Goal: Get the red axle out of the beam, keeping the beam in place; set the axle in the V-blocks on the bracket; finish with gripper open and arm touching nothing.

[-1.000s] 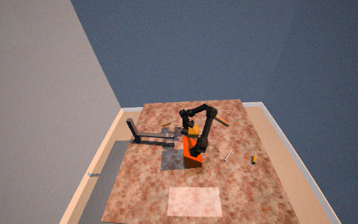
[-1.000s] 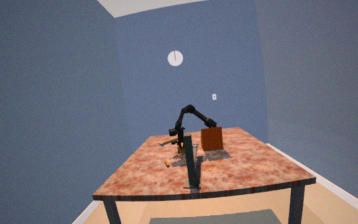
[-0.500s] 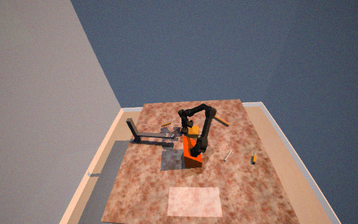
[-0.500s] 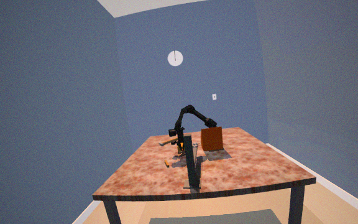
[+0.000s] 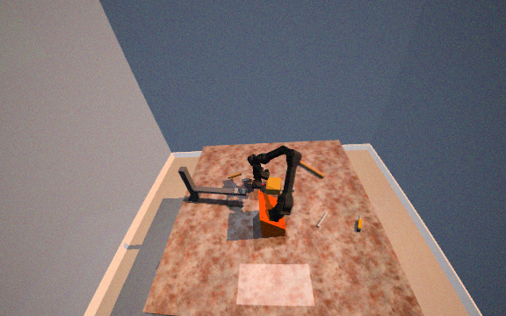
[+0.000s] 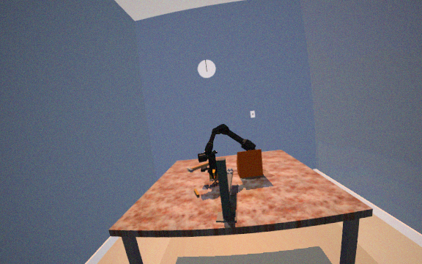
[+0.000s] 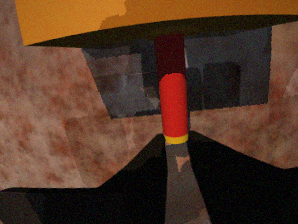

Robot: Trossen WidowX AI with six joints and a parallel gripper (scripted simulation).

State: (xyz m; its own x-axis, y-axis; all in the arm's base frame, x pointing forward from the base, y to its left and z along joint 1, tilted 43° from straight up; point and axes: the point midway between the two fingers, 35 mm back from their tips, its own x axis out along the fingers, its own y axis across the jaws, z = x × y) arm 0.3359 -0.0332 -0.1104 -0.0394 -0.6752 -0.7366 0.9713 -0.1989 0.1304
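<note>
Blue walls (image 5: 323,66) (image 6: 178,92) rise around a mottled reddish-brown table (image 5: 279,250) (image 6: 288,198) (image 7: 30,100), with tan floor (image 5: 365,162) (image 6: 269,242) beyond its edges. We see a round white clock (image 6: 206,69) and a small white wall plate (image 6: 252,114) on the far wall in the exterior view.

Our gripper (image 5: 258,185) (image 6: 215,181) (image 7: 176,139) is drawn narrow, its fingers closed on the red axle (image 5: 263,184) (image 7: 174,105) at the yellow-banded end. From there the axle runs to the yellow beam (image 5: 273,185) (image 6: 214,173) (image 7: 150,15), its upper stretch in dark shade; we cannot tell how much of it sits inside. Behind the axle in the wrist view, a dark grey patch shows against the table.

In the top view, just left of the gripper, we see a grey L-shaped frame (image 5: 215,190) (image 6: 223,191), its upright at the far left end and small pale pieces at its right end. Our black arm (image 5: 292,180) (image 6: 237,136) arches from an orange pedestal (image 5: 265,219) (image 6: 250,163), nearer than the beam. Farther off lie a short yellow piece (image 5: 234,175) (image 6: 196,192) at left and a long yellow-orange bar (image 5: 312,169) (image 6: 198,166) at right. Nearer right are a thin pale stick (image 5: 321,219) and a yellow-and-black tool (image 5: 359,225); a pale rectangle (image 5: 275,284) occupies the near middle.
</note>
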